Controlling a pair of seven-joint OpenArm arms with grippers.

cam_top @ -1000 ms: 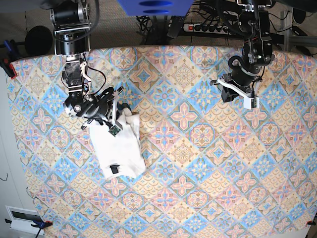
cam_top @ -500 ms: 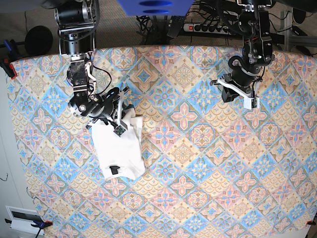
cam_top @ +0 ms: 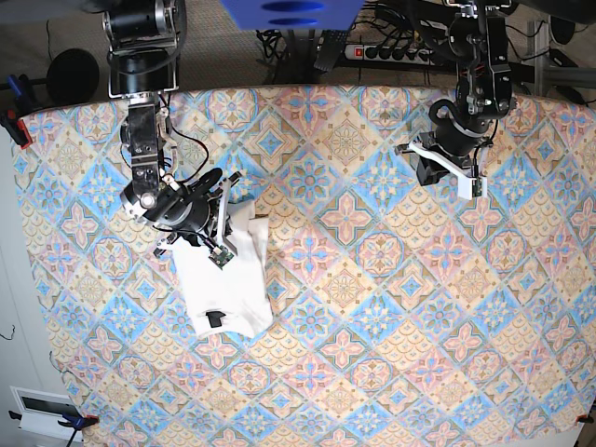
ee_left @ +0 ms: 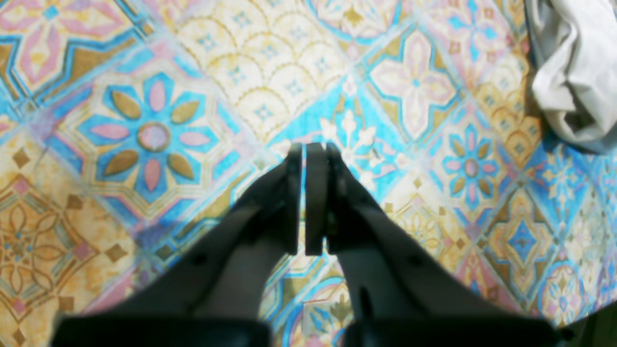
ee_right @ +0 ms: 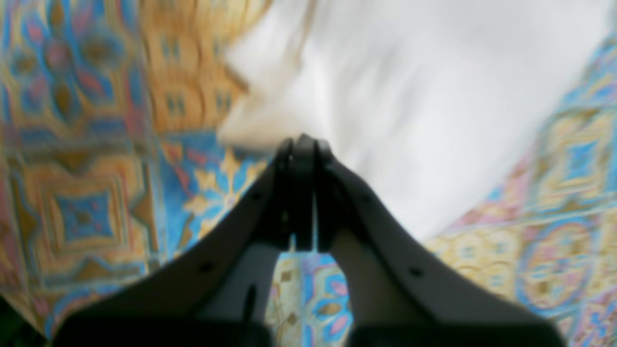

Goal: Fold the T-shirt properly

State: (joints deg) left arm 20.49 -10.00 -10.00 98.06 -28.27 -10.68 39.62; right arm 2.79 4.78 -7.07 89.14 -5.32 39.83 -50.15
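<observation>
The T-shirt (cam_top: 226, 284) lies folded into a narrow white rectangle on the left of the patterned table, plain side up, with a small dark tag near its lower end. My right gripper (cam_top: 225, 198) hovers at its top edge. In the right wrist view the right gripper (ee_right: 301, 142) is shut with nothing in it, and the blurred T-shirt (ee_right: 409, 91) lies just beyond the tips. My left gripper (cam_top: 419, 156) hangs far to the right over bare tablecloth. The left gripper (ee_left: 308, 149) is shut and empty there, and a crumpled corner of the T-shirt (ee_left: 573, 72) shows at the top right.
The tablecloth (cam_top: 372, 307) covers the whole table, held by clamps at the left edge (cam_top: 17, 126). Behind the far edge are a power strip (cam_top: 386, 51), cables and a blue object (cam_top: 289, 11). A white box (cam_top: 42, 410) sits off the front left corner.
My right arm has shifted to the right along the T-shirt's top edge, and the bunched top corner now lies flatter. The left arm has barely moved. Both grippers stayed shut.
</observation>
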